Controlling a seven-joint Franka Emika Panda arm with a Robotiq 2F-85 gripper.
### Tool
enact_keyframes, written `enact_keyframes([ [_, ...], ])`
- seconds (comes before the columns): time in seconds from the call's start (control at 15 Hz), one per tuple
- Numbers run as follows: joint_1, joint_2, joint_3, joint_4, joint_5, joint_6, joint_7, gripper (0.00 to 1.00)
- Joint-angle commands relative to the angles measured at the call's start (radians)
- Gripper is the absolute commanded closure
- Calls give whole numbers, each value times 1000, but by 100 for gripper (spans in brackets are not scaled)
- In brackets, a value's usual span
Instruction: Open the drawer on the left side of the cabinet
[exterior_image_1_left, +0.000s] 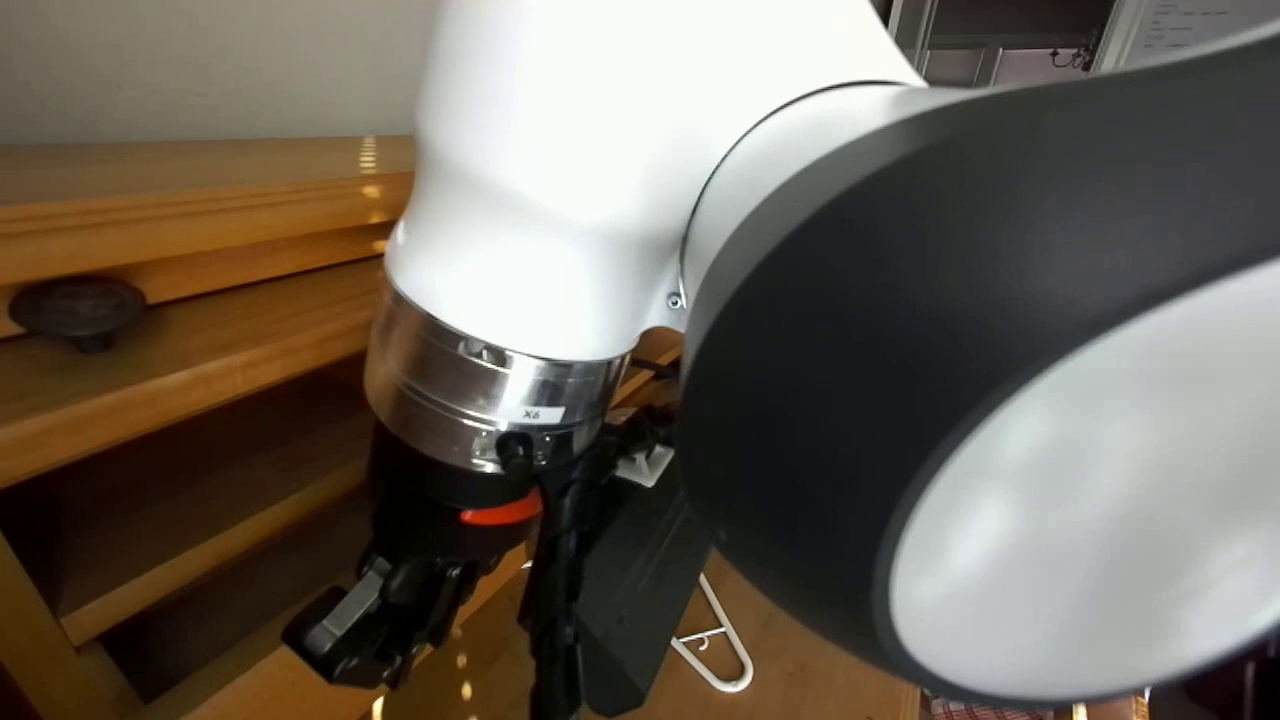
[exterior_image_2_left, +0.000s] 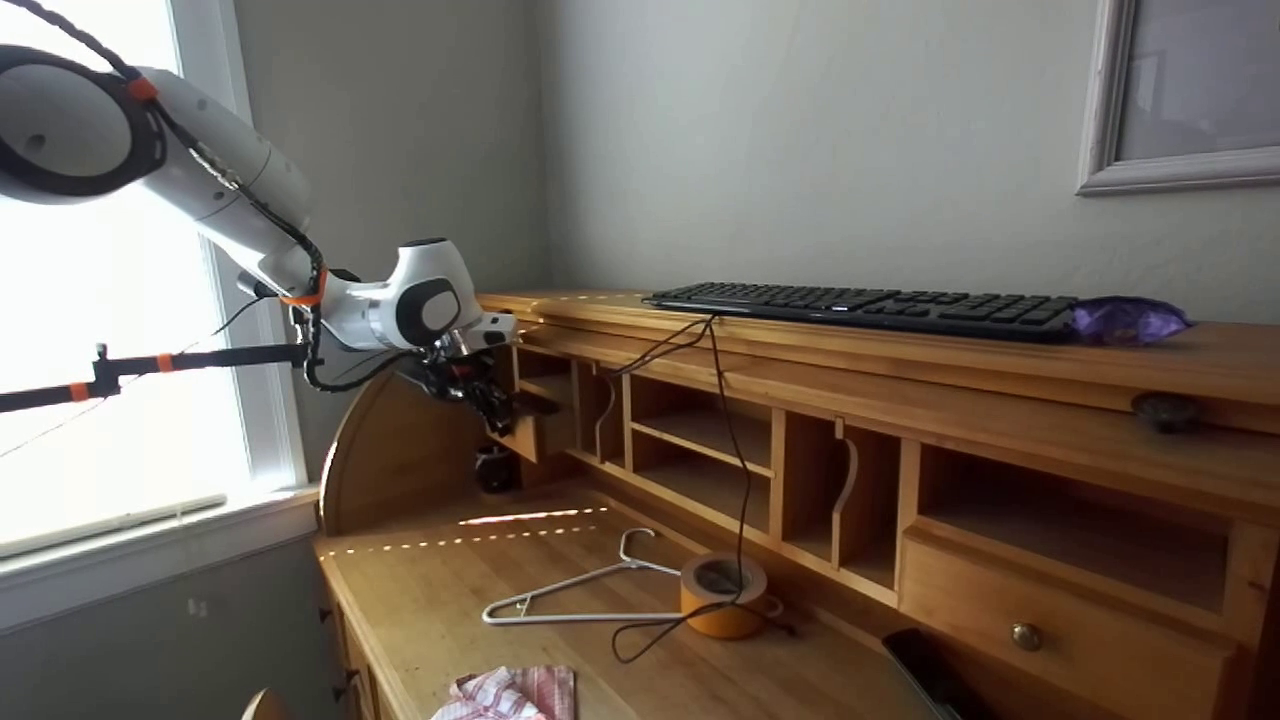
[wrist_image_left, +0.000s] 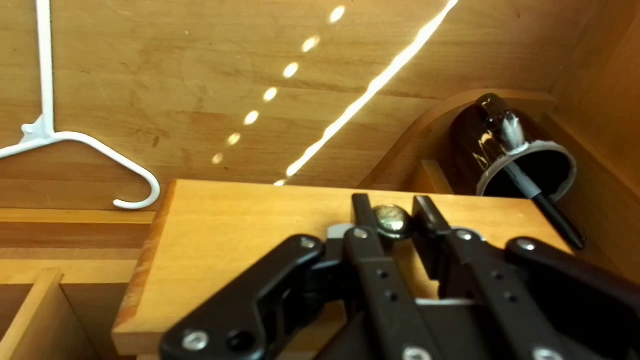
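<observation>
You are at the pull, as I judge it: the drawer (wrist_image_left: 240, 235) sits at the left end of the cabinet (exterior_image_2_left: 880, 392), and its front stands forward of the cabinet's face, so the opening looks begun but not finished. Your gripper (wrist_image_left: 392, 204) has its fingers (wrist_image_left: 431, 220) narrow, one on each side of the knob (wrist_image_left: 392, 221), and as far as I can tell they are pinched on it. The next move calls for you to hold that pinch and draw straight out from the cabinet, level, since a small round knob could slip from you on a tilt. Now your counts: two drawers with brass knobs, yours and a second drawer (exterior_image_2_left: 1100, 650) at the cabinet's right end; on the cabinet's top, one keyboard (exterior_image_2_left: 870, 305) and one packet (exterior_image_2_left: 1130, 320); on the cabinet's desktop, one hanger (wrist_image_left: 46, 75), one tape roll (exterior_image_2_left: 722, 615) and one cloth (exterior_image_2_left: 515, 695); in the cabinet's left corner, one mug (wrist_image_left: 467, 135) with one pen (wrist_image_left: 556, 218). High on the cabinet's front you have a dark knob (exterior_image_1_left: 80, 303) (each exterior view shows one, and I cannot tell whether it is the same).
</observation>
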Motion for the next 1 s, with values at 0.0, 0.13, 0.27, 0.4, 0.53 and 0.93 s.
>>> enact_keyframes([
  [0.0,-7,-27,15,-17,-43,-53,-11,94],
  [0.13,-9,-30,19,-19,-49,-63,-12,94],
  [0.27,-13,-32,26,-21,-49,-72,-15,94],
  [0.4,-17,-35,33,-22,-43,-84,-15,94],
  [0.53,-24,-36,46,-19,-28,-91,-14,94],
  [0.93,-40,-40,65,-25,-26,-104,-30,94],
])
